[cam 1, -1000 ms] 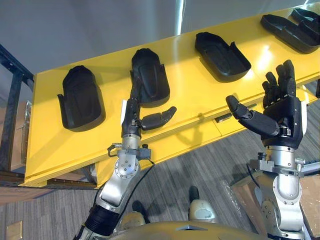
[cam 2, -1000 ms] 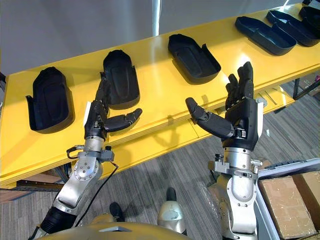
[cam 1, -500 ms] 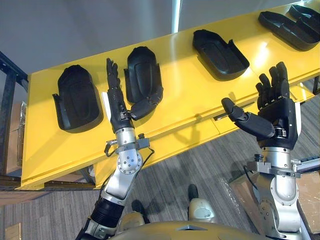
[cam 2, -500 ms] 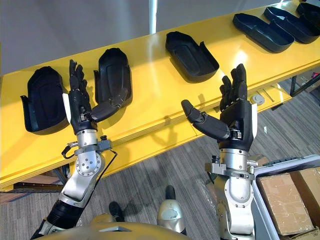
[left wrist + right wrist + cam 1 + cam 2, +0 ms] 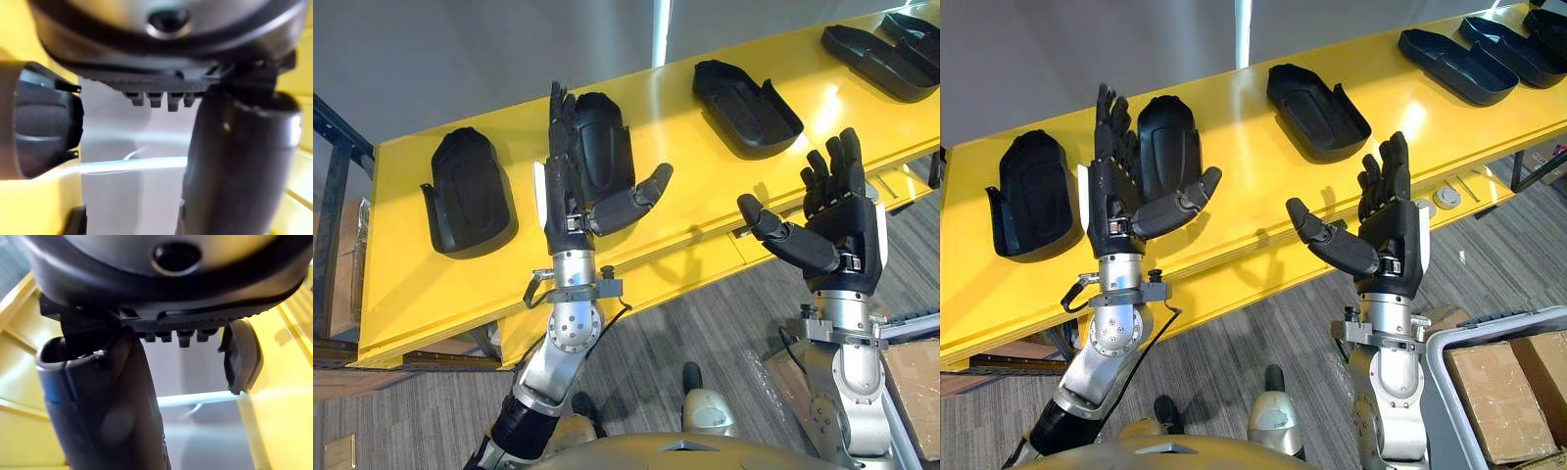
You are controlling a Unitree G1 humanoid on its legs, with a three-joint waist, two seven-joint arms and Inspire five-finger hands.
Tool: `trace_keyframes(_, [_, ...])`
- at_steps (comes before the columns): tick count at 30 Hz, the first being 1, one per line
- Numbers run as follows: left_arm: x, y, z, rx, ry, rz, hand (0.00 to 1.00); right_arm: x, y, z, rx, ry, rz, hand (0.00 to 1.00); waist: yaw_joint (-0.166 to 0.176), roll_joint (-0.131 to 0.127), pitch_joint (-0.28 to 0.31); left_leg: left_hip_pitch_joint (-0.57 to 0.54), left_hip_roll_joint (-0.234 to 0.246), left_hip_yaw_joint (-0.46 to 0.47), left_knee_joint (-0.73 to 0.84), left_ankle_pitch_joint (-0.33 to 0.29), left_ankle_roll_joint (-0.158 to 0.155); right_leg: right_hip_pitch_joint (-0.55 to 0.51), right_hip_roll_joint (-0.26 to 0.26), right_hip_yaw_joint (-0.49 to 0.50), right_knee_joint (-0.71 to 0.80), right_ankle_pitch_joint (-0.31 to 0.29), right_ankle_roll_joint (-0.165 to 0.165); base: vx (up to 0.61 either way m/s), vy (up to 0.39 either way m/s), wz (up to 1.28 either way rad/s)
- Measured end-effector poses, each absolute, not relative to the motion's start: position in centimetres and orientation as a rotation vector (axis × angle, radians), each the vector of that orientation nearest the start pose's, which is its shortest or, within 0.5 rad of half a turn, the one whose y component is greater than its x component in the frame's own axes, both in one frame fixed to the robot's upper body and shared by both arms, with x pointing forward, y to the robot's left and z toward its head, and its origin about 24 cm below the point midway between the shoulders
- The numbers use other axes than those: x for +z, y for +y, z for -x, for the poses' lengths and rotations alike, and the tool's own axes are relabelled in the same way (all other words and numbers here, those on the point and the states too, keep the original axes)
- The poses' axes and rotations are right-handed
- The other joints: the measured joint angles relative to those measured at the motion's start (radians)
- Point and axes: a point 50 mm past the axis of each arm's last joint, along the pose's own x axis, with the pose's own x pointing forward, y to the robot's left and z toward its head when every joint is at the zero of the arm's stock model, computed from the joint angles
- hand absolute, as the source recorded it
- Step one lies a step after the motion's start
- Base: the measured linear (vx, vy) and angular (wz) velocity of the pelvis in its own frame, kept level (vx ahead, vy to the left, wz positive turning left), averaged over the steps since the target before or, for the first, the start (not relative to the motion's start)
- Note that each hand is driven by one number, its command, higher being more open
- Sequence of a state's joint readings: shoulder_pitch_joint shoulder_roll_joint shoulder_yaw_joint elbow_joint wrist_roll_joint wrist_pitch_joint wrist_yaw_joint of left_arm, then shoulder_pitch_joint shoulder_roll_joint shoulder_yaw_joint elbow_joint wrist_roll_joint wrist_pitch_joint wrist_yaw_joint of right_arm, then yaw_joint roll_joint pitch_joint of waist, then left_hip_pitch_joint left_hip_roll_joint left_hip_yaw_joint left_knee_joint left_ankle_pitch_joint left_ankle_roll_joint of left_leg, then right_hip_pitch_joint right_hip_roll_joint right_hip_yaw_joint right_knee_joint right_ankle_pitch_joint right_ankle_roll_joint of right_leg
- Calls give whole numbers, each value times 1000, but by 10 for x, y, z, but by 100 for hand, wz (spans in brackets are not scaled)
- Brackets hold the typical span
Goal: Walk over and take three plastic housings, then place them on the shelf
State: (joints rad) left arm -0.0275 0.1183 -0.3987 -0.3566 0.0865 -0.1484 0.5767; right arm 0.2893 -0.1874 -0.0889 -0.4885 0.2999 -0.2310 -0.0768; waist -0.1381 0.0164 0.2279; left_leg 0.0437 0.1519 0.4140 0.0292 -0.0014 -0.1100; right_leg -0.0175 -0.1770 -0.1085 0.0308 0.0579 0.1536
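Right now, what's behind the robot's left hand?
A black plastic housing lying on the yellow table. The open left hand covers its left edge and lower end, so those parts are hidden.

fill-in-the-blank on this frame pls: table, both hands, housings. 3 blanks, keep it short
1. The table top is ____ in colour.
2. The left hand and the right hand are both ____, holding nothing.
3. Counting from the robot's left, the left hand is raised in front of the ____ housing.

Missing words: yellow; open; second
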Motion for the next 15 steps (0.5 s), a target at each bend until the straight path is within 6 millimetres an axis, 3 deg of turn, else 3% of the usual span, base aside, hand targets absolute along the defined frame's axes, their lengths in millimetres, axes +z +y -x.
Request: trace_keyframes(15, [126, 114, -232, 290, -449, 7, 100, 119, -206, -183, -163, -437, -88, 100, 2, 0, 0, 0, -1, -9, -15, 12, 0, 0, 1, -9, -1, 0, 0, -1, -1, 0])
